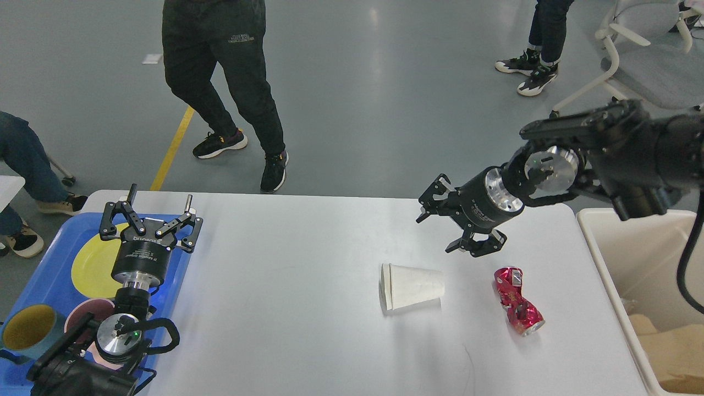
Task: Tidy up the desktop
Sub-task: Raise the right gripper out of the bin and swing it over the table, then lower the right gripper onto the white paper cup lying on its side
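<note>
The white desktop (308, 242) fills the middle of the head view. A flattened white paper cup (411, 287) lies on its side right of centre. A crushed red can (517, 301) lies to its right. My right gripper (440, 223) is open and empty, hovering above the desktop just up and between the cup and the can. My left gripper (159, 206) is open and empty, held over the far right part of the blue tray (44, 275) at the left.
The blue tray holds a yellow plate (93, 269), a teal mug (27, 330) and a pink bowl (82, 316). A cream-white bin (643, 264) with brown paper inside stands at the right edge. People stand beyond the desktop; an office chair (649, 66) is at far right.
</note>
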Motion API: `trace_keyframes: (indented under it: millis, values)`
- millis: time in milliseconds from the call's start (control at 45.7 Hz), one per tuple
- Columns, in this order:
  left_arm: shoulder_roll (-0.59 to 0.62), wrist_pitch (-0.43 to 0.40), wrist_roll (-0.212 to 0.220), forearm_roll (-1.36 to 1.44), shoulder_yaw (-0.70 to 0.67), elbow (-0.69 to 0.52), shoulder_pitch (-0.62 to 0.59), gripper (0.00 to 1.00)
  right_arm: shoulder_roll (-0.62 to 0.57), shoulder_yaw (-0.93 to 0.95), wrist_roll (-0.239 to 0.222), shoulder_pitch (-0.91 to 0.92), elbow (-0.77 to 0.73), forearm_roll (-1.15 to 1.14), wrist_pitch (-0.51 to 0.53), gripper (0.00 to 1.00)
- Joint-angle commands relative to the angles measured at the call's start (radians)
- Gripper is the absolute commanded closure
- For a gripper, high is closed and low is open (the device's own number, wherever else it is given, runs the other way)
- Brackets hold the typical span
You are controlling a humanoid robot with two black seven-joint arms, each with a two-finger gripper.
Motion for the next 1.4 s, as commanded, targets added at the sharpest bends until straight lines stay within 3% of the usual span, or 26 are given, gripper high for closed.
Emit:
trace_keyframes:
  millis: [0,44,66,241,372,898,1270,1314,1379]
  values:
    - [0.000,0.000,0.000,0.000,0.000,0.000,0.000,0.04,0.007,0.042,0.002,-0.143,-0.097,0.121,-0.069,0.20]
    - [0.000,0.000,0.000,0.000,0.000,0.000,0.000,0.04,0.012,0.115,0.000,-0.229,-0.141,0.130,-0.104,0.01]
    - [0.000,0.000,0.001,0.000,0.000,0.000,0.000,0.04,0.015,0.132,0.000,-0.252,-0.157,0.130,-0.109,0.00]
    - [0.000,0.000,0.000,0.000,0.000,0.000,0.000,0.04,0.064,0.246,-0.003,-0.384,-0.255,0.124,-0.124,0.00]
    - [0.000,0.000,0.001,0.000,0.000,0.000,0.002,0.04,0.113,0.289,-0.041,-0.451,-0.341,0.116,-0.119,0.00]
    - [0.000,0.000,0.001,0.000,0.000,0.000,0.000,0.04,0.244,0.329,-0.038,-0.625,-0.585,0.075,-0.116,0.00]
    - [0.000,0.000,0.000,0.000,0.000,0.000,0.000,0.04,0.280,0.330,-0.035,-0.677,-0.660,0.026,-0.125,0.00]
    - [0.000,0.000,0.001,0.000,0.000,0.000,0.000,0.04,0.281,0.330,-0.035,-0.681,-0.666,0.023,-0.121,0.07]
    - [0.000,0.000,0.000,0.000,0.000,0.000,0.002,0.04,0.274,0.336,-0.043,-0.682,-0.660,0.023,-0.109,0.31]
